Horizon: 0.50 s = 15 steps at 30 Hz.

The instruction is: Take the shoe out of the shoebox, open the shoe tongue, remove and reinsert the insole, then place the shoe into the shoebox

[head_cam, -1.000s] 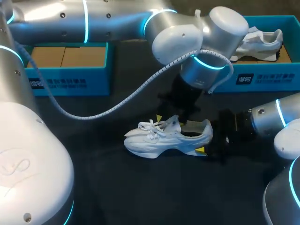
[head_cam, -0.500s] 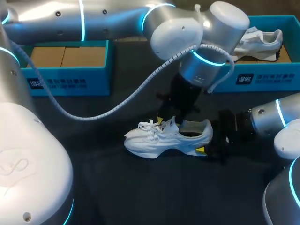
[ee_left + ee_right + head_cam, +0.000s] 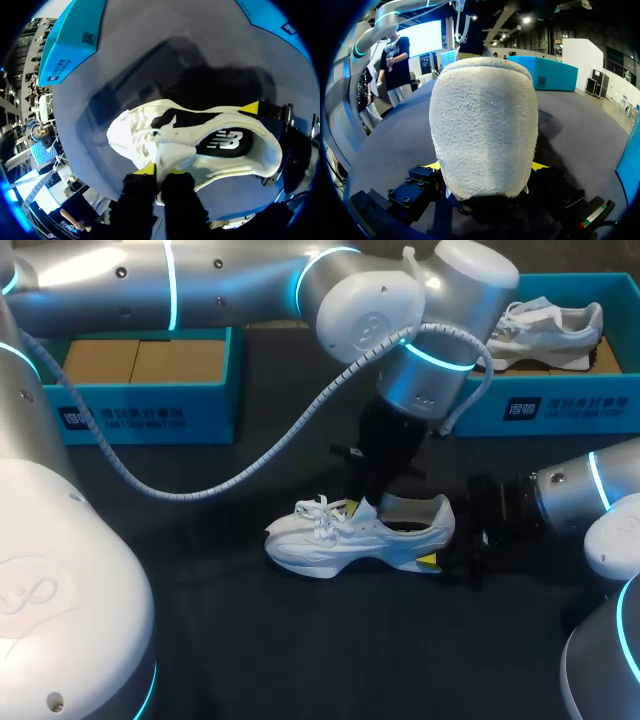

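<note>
A white shoe (image 3: 345, 538) lies on its sole on the dark table, toe toward the left. My left gripper (image 3: 358, 506) comes down from above and is shut on the shoe's tongue (image 3: 167, 155), its yellow tips pinching the white flap. The dark insole (image 3: 225, 142) shows inside the shoe's mouth. My right gripper (image 3: 436, 536) is at the heel, one yellow tip on each side of it. In the right wrist view the fuzzy grey heel (image 3: 485, 120) stands between the fingers (image 3: 540, 166) and hides what is ahead.
An open blue shoebox (image 3: 560, 405) at the back right holds a second white shoe (image 3: 545, 328). Another blue box (image 3: 140, 405) with brown cardboard inside stands at the back left. The left arm's cable (image 3: 250, 470) loops over the table behind the shoe.
My left gripper's fingers have come together on the tongue, and its wrist has shifted a little leftward. The shoe and the right arm have stayed in place.
</note>
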Available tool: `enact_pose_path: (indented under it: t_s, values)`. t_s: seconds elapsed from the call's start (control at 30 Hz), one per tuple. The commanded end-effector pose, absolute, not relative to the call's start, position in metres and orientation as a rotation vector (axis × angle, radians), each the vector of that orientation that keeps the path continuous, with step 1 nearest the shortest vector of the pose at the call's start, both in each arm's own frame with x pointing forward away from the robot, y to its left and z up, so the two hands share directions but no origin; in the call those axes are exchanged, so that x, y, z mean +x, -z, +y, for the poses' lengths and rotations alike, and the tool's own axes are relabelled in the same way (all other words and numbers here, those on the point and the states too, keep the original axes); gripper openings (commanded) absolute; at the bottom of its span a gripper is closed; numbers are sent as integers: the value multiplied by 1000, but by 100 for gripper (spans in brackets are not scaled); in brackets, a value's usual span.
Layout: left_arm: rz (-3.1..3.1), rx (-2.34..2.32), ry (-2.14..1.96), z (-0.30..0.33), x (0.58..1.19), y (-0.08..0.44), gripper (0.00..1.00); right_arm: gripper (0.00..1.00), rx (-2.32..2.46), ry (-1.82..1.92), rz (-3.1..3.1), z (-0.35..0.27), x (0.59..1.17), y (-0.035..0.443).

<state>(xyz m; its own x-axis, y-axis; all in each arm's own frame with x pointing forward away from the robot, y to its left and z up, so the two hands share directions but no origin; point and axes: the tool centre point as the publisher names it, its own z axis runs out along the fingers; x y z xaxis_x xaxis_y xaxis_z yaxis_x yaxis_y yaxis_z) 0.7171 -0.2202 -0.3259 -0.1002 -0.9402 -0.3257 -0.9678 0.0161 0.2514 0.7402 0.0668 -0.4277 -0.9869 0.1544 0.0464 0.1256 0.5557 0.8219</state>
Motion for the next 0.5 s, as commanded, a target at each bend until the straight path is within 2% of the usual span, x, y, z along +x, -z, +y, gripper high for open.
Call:
enact_pose_path:
  t_s: [0.03,0.27,0.5]
  values:
    - [2226,-2056,-562,-205,711,310,0,0,250,-1440,2744,68,741,430]
    - [2273,-2037,-437,-183,716,291,0,0,250,-1440,2744,68,741,430]
    - [2244,-2036,-384,-161,722,294,0,0,250,-1440,2744,68,741,430]
